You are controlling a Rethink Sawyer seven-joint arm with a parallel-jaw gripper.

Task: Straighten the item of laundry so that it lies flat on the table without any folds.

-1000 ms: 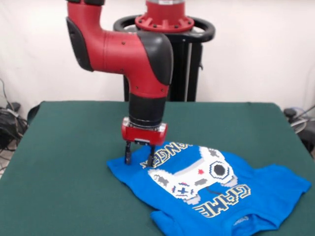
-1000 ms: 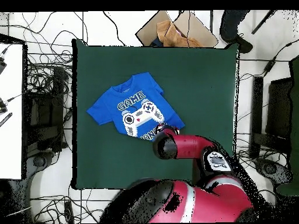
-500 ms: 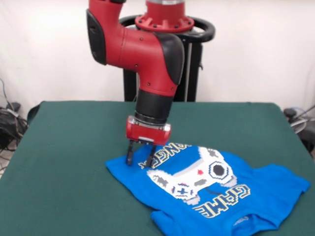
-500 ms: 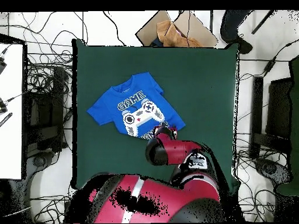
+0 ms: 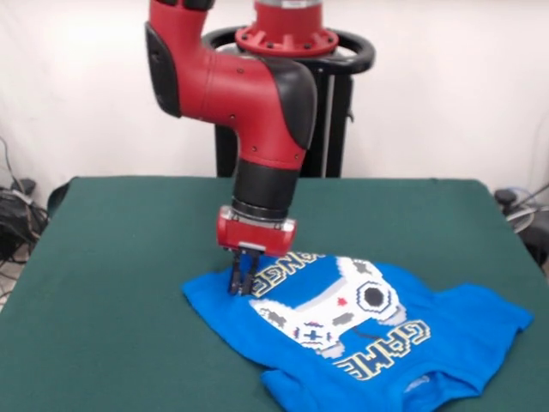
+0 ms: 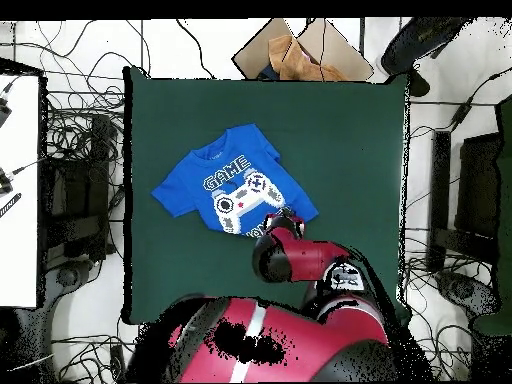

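Note:
The item of laundry (image 5: 360, 335) is a bright blue T-shirt with a game-controller print, lying on the dark green table (image 5: 120, 283) in the front view's lower right. It also shows in the overhead view as the shirt (image 6: 232, 185), left of the table's middle. My gripper (image 5: 239, 283) points down at a slight tilt, shut on the shirt's hem at its far left corner. The cloth is slightly bunched there. In the overhead view the red gripper shows at the shirt's edge.
The green table (image 6: 340, 140) stretches wide around the shirt. Cables and equipment lie on the floor on both sides of it. A cardboard box (image 6: 290, 50) sits past its top edge in the overhead view.
The fingers, spread apart over the hem before, have come together on the cloth. The shirt has shifted slightly to the left in the front view, and the arm's upper links have swung over.

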